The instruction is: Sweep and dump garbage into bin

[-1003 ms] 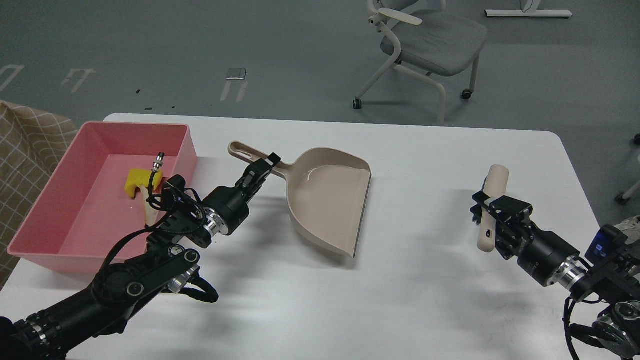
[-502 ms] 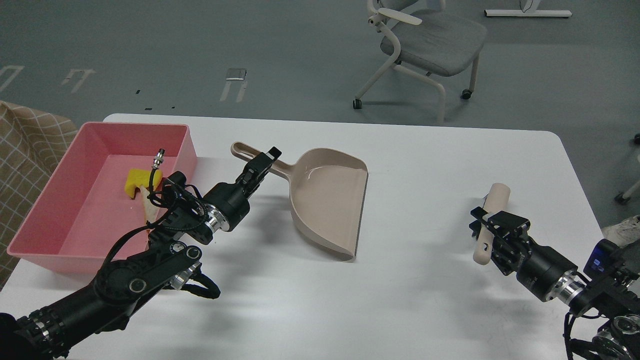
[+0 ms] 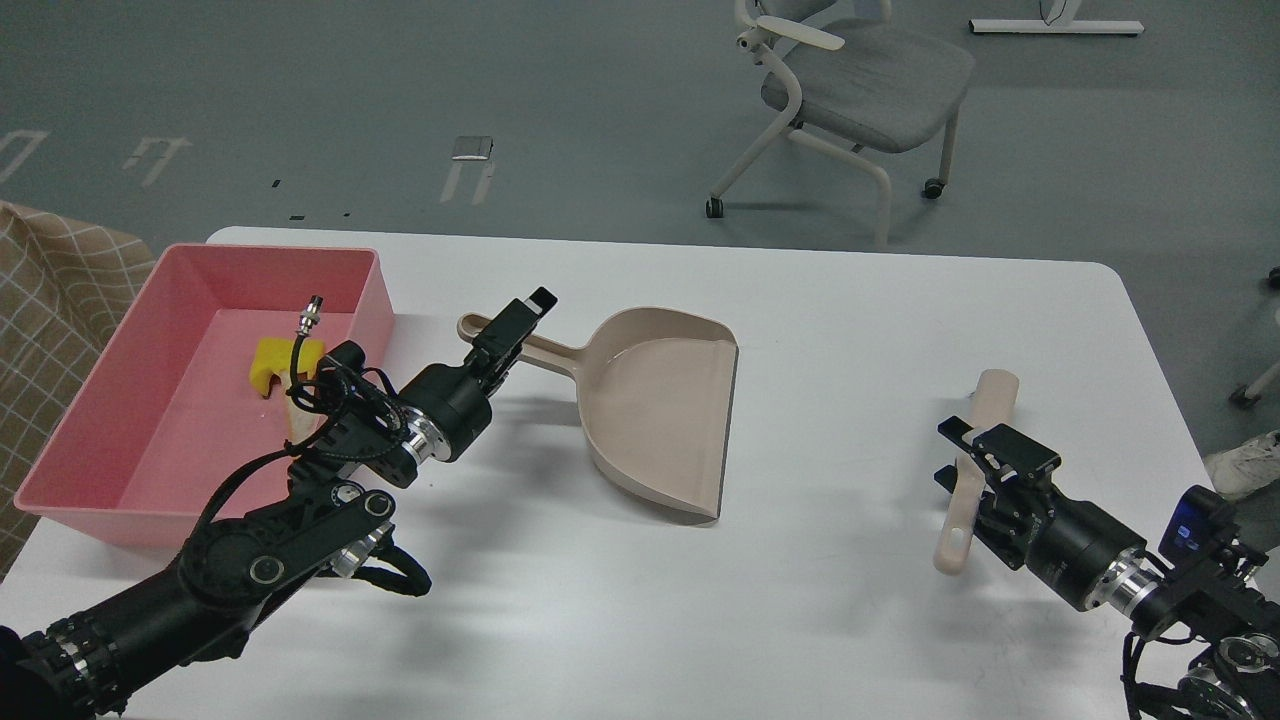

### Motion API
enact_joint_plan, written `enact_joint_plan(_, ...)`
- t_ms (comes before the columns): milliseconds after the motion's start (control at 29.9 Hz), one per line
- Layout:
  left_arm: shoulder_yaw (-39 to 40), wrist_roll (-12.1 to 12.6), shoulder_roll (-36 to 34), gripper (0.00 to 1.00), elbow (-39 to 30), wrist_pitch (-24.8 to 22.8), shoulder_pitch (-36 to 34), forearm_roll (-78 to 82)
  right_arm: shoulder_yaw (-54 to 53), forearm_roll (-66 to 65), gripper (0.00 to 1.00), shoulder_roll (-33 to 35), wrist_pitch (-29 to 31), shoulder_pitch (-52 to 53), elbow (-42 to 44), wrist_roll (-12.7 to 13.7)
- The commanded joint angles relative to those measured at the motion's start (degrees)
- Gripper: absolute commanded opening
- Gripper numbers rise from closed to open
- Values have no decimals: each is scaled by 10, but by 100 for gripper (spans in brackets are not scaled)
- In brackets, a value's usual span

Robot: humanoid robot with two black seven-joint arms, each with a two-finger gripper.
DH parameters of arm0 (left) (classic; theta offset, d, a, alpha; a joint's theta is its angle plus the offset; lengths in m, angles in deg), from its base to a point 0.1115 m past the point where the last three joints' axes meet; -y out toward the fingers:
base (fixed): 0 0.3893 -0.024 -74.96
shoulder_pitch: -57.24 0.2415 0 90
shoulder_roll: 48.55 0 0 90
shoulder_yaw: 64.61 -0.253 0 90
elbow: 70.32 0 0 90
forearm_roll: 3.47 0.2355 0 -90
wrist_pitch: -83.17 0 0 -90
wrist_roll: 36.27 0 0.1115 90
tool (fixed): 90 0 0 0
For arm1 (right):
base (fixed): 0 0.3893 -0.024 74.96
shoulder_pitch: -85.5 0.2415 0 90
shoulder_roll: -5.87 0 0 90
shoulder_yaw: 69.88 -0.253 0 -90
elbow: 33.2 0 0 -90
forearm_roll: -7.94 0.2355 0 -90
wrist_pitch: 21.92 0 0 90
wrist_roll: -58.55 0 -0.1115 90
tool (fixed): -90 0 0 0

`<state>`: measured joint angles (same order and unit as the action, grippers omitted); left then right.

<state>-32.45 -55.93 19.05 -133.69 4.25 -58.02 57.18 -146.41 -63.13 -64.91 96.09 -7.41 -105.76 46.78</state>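
The pink bin [image 3: 150, 300] stands at the table's left. Both pieces of garbage lie inside it: the yellow sponge [image 3: 268, 364] and the bread slice [image 3: 297, 422], the bread mostly hidden behind my left arm. A beige dustpan [image 3: 660, 420] lies flat in the middle of the table. Its handle runs left under my left gripper [image 3: 512, 328], whose jaws stand open just above the handle. At the right, my right gripper [image 3: 972, 462] is shut on a beige hand brush [image 3: 992, 395], held low with its looped end near the tabletop.
The white table [image 3: 850, 320] has rounded far corners. A grey wheeled chair [image 3: 860, 80] stands on the floor beyond the far edge. A checked beige cloth [image 3: 50, 290] lies left of the bin, off the table.
The dustpan's handle has dropped to the table while my left gripper stayed up and let go. My right gripper has lowered the brush and drawn it nearer to me.
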Motion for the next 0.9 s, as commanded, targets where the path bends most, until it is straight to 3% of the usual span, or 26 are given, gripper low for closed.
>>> enact_joint_plan(0, 0, -4, -25, 98, 0, 1, 1, 1, 0, 1, 94, -1, 0, 0, -3, 0)
enact_joint_plan(435, 1, -10, -67, 98, 0, 4, -3, 47, -4, 1, 98, 0, 0, 4, -10, 1)
enact_joint_plan(870, 5, -10, -84, 98, -3, 12, -55, 39, -6, 2, 100, -1, 0, 4, -21, 1)
